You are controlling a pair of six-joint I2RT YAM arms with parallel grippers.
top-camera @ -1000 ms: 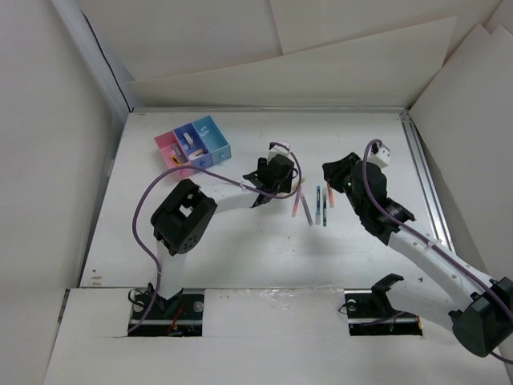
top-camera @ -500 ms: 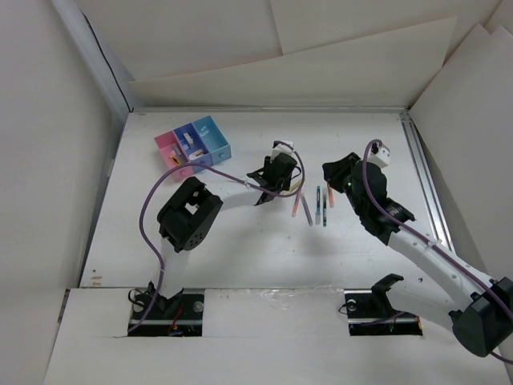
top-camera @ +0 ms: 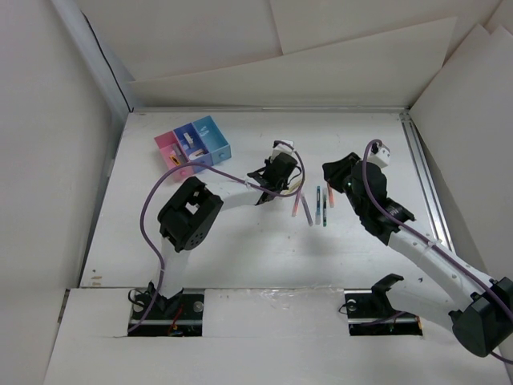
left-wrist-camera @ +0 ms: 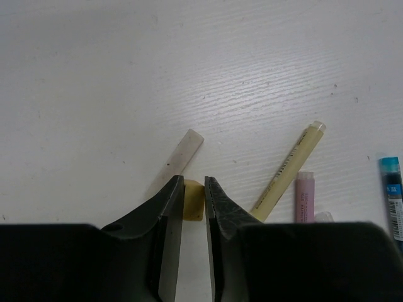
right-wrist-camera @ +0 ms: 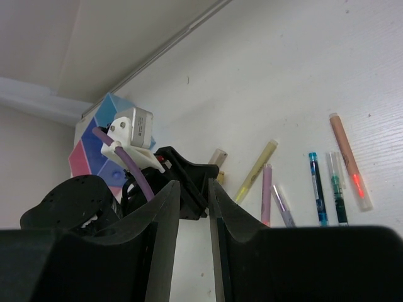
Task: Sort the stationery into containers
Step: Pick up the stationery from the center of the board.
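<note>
- While the right hand hangs above the table with its two fingers narrowly parted and nothing between them, the left hand is down at the table, clenched on a small yellow block, one finger on each side
- A flat tan stick lies slanted just beyond the fingertips; whether it touches the block cannot be told
- A yellow pen, a pink pen and a blue pen lie to this hand's right, clear of the grip
- The containers stand up and to the left of the left hand in the top view, well apart, and the left arm is plainly the nearer one; the next move is likely a lift and a carry that way, with the tan stick at risk of being dragged along
</note>
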